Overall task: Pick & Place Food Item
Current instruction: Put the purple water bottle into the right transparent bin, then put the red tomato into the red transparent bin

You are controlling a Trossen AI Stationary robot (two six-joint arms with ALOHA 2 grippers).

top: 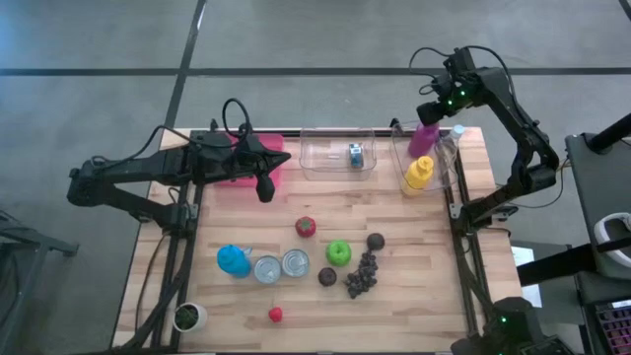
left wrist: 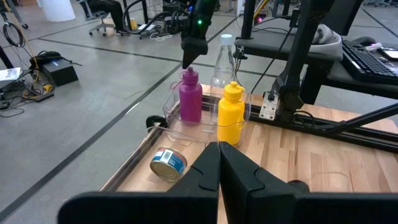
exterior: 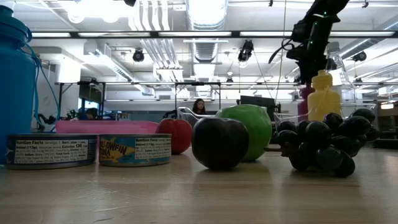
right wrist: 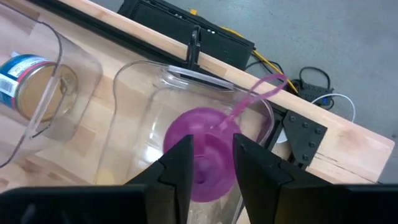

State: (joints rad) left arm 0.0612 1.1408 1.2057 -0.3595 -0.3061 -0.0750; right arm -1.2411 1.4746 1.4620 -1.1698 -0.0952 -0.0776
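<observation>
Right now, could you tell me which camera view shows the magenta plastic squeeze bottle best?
The left wrist view: the magenta plastic squeeze bottle stands full-length in the clear plastic bin, right gripper just above. The high view shows it mostly under that gripper, the right wrist view only its top, the low view a sliver.

Low view: blue bottle cut by left edge. Purple bottle mostly hidden behind yellow bottle, right of centre. Person at centre too small to tell. Right wrist view: can cut at left edge, blurred through clear bin wall.
</observation>
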